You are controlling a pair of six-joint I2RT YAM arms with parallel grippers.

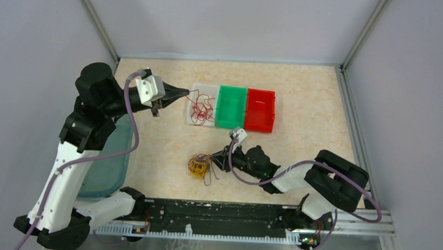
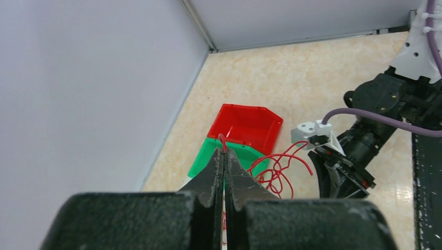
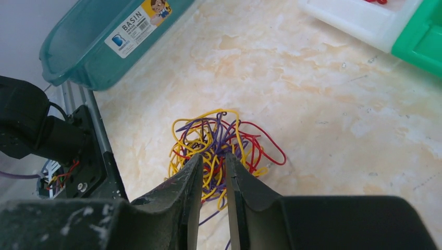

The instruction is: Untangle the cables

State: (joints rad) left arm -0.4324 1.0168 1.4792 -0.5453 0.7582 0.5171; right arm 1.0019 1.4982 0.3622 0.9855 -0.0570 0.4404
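Your left gripper (image 2: 224, 152), shut tight on a thin red wire (image 2: 277, 167), hangs it over the far white plastic tray (image 1: 205, 87) to sort it, while the nearly closed jaws of your right gripper (image 3: 213, 156) straddle the near yellow-purple-red wire tangle (image 3: 216, 134), grip unclear.

We cannot tell whether the right gripper (image 3: 213, 157) pinches any strand of the cable tangle (image 3: 213, 130), whose near part it hides. The end of the red cable (image 2: 274, 167) vanishes inside the left gripper (image 2: 225, 152).
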